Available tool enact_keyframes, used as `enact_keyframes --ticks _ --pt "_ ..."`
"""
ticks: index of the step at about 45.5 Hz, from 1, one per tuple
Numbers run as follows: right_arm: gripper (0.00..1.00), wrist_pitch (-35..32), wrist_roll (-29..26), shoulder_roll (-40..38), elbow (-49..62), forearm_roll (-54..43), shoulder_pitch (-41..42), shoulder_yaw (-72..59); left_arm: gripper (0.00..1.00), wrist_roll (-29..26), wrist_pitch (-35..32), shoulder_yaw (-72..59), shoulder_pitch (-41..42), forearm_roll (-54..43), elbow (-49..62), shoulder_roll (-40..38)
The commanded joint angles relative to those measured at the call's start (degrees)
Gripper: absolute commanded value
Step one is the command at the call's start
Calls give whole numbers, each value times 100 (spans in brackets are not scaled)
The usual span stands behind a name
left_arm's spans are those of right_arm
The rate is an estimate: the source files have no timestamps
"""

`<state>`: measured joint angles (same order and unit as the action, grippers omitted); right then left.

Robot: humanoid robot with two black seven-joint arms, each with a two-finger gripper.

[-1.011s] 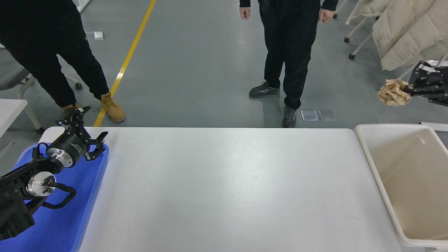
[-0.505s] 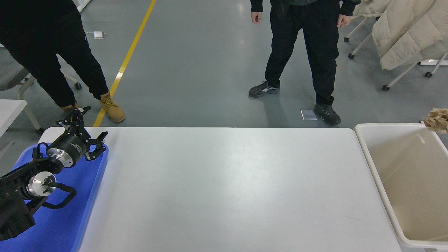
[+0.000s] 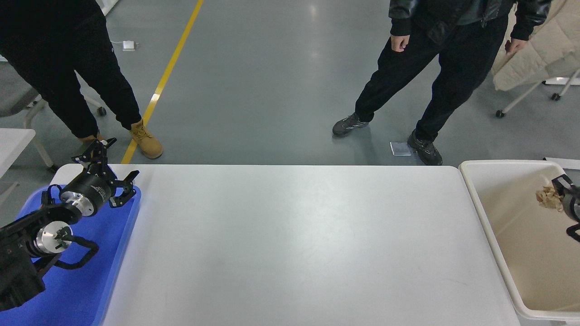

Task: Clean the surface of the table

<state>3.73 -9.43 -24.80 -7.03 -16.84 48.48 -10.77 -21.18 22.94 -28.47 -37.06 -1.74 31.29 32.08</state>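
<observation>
The white table surface (image 3: 294, 244) fills the middle of the head view with nothing lying on it. At the right edge my right gripper (image 3: 561, 199) reaches down inside the cream bin (image 3: 481, 213), shut on a small wad of crumpled brown paper (image 3: 548, 198); most of that arm is cut off by the frame. My left gripper (image 3: 113, 166) is parked at the lower left above the blue tray (image 3: 77, 294), its fingers spread open and holding nothing.
One person (image 3: 444, 68) in black stands beyond the table's far right edge, and another person (image 3: 77, 77) in tan boots stands at the far left. A cream padded coat (image 3: 539, 59) hangs on a wheeled rack at the top right.
My right gripper has carried the paper wad down from above the bin's far rim to inside the bin. The person at the far right has stepped rightward. The left arm has not moved.
</observation>
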Motion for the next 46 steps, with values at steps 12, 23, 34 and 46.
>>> enact_keyframes --ticks 12,23,34,46 --pt "0 892 152 1100 826 137 -682 145 100 0 0 0 -3 -2 0 0" --pt "67 980 152 1215 835 243 -647 181 100 0 0 0 -3 -2 0 0" --pt "100 1217 143 1215 843 260 -576 181 100 0 0 0 -3 -2 0 0" --pt "100 1235 143 1083 870 260 -506 181 100 0 0 0 -3 -2 0 0"
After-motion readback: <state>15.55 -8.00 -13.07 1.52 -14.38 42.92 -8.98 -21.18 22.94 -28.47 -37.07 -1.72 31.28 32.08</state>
